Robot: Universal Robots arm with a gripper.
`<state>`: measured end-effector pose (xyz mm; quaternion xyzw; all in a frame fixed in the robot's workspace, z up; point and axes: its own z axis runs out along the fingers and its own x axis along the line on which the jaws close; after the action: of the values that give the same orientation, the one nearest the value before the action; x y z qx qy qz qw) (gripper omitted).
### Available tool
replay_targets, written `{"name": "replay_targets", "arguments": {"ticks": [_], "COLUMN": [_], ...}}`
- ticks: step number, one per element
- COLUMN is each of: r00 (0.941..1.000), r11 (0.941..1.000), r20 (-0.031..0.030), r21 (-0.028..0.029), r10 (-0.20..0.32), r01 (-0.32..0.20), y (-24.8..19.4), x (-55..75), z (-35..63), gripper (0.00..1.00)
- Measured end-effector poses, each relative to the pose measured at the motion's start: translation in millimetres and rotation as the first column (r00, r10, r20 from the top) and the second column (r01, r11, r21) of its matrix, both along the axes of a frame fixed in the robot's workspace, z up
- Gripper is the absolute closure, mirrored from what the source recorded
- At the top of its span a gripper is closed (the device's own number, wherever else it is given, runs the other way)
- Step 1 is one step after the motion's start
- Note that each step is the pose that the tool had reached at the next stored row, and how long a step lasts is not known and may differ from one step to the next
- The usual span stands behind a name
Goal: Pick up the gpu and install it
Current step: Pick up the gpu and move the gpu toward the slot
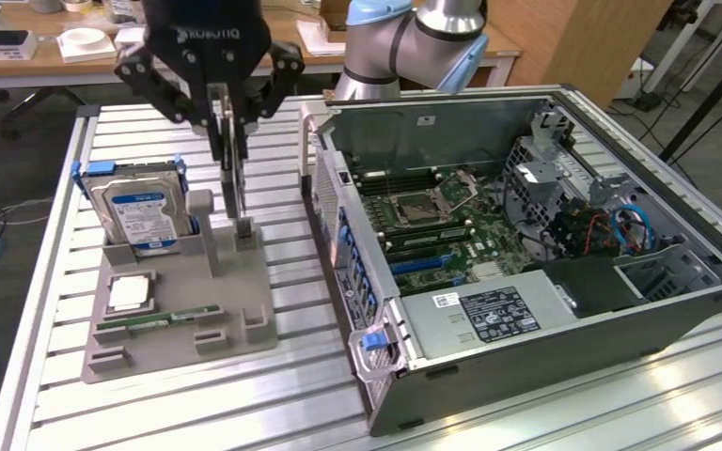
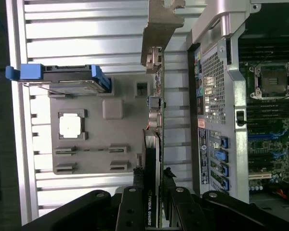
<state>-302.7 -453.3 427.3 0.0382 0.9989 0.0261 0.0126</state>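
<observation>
The gpu is a thin dark card seen edge-on, hanging upright from my gripper, which is shut on its upper edge. Its lower end sits just over a slotted post of the grey holder tray; I cannot tell whether they touch. In the wrist view the gpu runs away from my gripper, with its silver bracket at the far end. The fingers press on both faces of the card.
The open computer case lies to the exterior view's right of the tray, motherboard and blue slots exposed. On the tray are a silver hard drive, a CPU and a green RAM stick. The slatted table extends forward.
</observation>
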Motion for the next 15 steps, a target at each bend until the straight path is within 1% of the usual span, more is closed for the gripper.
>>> {"name": "replay_targets", "arguments": {"ticks": [2,10,15], "r00": [1.0,1.0,1.0], "r11": [1.0,1.0,1.0], "r20": [-0.0001,0.0002,0.0002], "r21": [-0.0001,0.0,0.0001], "r10": [0.0,0.0,0.0], "r01": [0.0,0.0,0.0], "y": [0.0,0.0,0.0], "x": [0.0,0.0,6.8], "z": [6.2,6.4,6.3], "gripper": [0.74,0.74,0.74]}}
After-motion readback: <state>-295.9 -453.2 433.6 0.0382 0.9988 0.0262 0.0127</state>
